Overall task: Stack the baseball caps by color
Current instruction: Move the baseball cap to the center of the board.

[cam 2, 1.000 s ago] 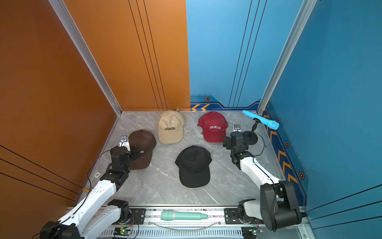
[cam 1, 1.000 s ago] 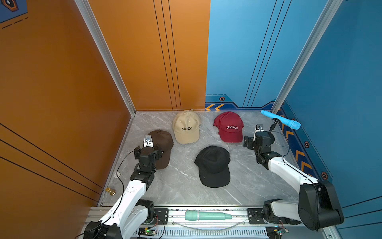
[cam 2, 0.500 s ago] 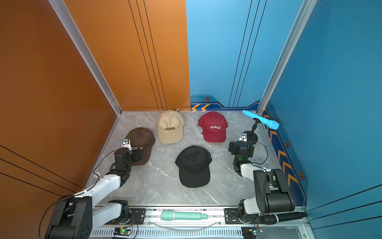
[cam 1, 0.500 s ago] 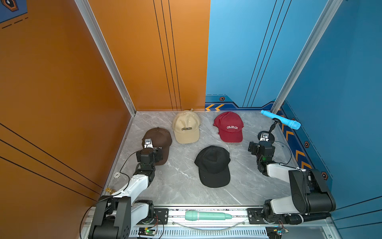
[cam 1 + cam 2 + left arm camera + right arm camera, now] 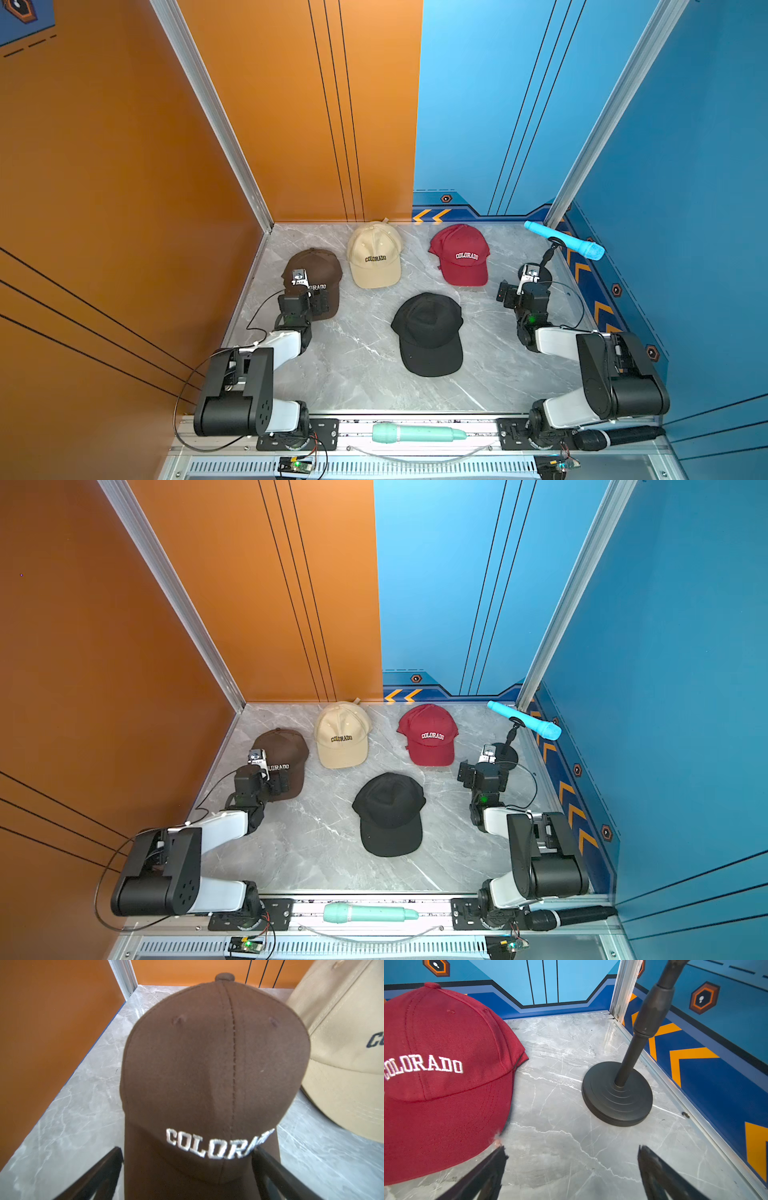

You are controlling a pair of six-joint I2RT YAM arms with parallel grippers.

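Observation:
Four baseball caps lie brim-forward on the marble floor in both top views: brown (image 5: 318, 266) at the left, beige (image 5: 375, 255) behind the middle, red (image 5: 460, 254) at the back right, plain black (image 5: 428, 332) in the middle front. My left gripper (image 5: 307, 293) is open over the brown cap's brim. In the left wrist view its fingers (image 5: 112, 1163) straddle the brim of the brown cap (image 5: 207, 1059), with the beige cap (image 5: 342, 1043) beside it. My right gripper (image 5: 572, 1151) is open over bare floor, just right of the red cap (image 5: 436, 1084).
A blue microphone (image 5: 563, 243) sits on a black stand with a round base (image 5: 616, 1093) by the right wall, just beyond my right gripper. A teal microphone (image 5: 415, 432) and a black one (image 5: 615, 436) lie on the front rail. Orange and blue walls close in the floor.
Both arms have folded down toward the front rail, grippers dropping low. The right gripper has drawn back slightly. Both grippers stayed open and the brown cap has moved slightly toward the back.

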